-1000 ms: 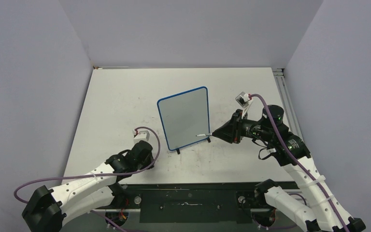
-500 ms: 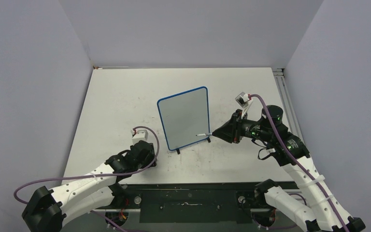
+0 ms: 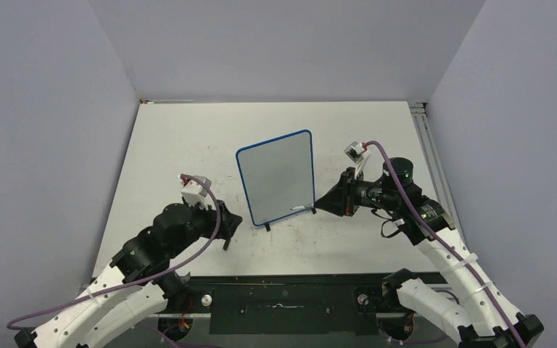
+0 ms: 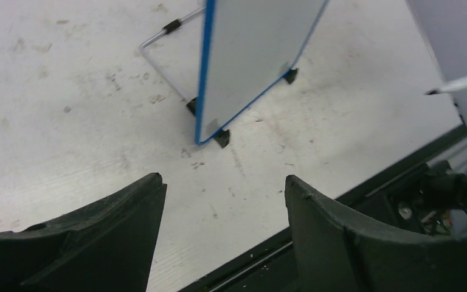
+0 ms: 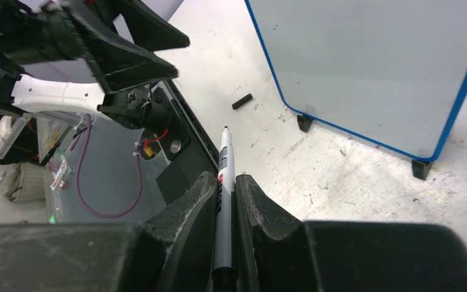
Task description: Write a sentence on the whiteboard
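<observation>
Right gripper (image 5: 226,180) clenched on marker (image 5: 225,149), barrel along fingers, tip forward for writing. Tip near lower right corner of whiteboard (image 3: 275,177), not touching. Left gripper (image 4: 222,182) spread, empty, facing board's black foot (image 4: 221,139), likely to grasp marker. Board upright mid-table (image 3: 174,145), face blank, nothing written.

The whiteboard (image 3: 275,177) stands behind the left gripper (image 3: 232,230) and the marker (image 3: 302,209).

white arms (image 3: 435,306), black joints (image 3: 178,226) and jaws, purple cables (image 5: 77,182).
</observation>
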